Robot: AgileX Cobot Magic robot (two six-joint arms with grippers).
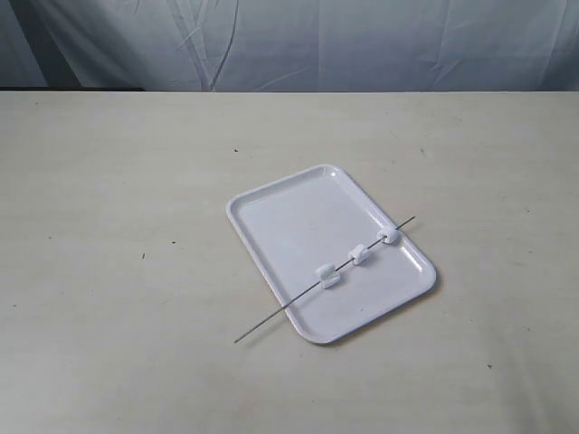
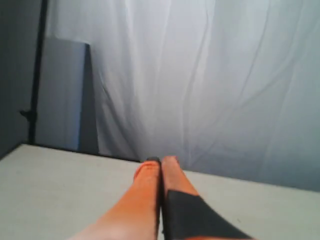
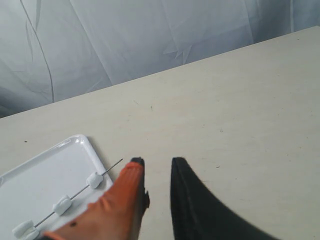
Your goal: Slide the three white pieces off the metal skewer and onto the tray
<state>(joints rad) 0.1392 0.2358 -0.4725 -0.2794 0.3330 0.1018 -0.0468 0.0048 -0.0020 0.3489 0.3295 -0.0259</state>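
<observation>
A glossy white tray [image 1: 298, 217] lies on the table right of centre. Across its near right part runs the thin metal skewer [image 1: 271, 319], one end sticking out past the tray onto the table. Three white pieces [image 1: 359, 255] are threaded on it above the tray. In the right wrist view the tray [image 3: 86, 145], the skewer [image 3: 112, 165] and the pieces [image 3: 62, 205] show beside my right gripper [image 3: 156, 163], which hangs open above bare table, apart from them. My left gripper [image 2: 161, 161] is shut on nothing, pointing at the curtain. Neither gripper shows in the exterior view.
A beige table [image 1: 109, 226] carries everything. A pale wrinkled curtain [image 1: 362, 41] hangs behind its far edge. In the left wrist view a dark pole [image 2: 36, 75] and a grey panel [image 2: 62, 95] stand by the curtain.
</observation>
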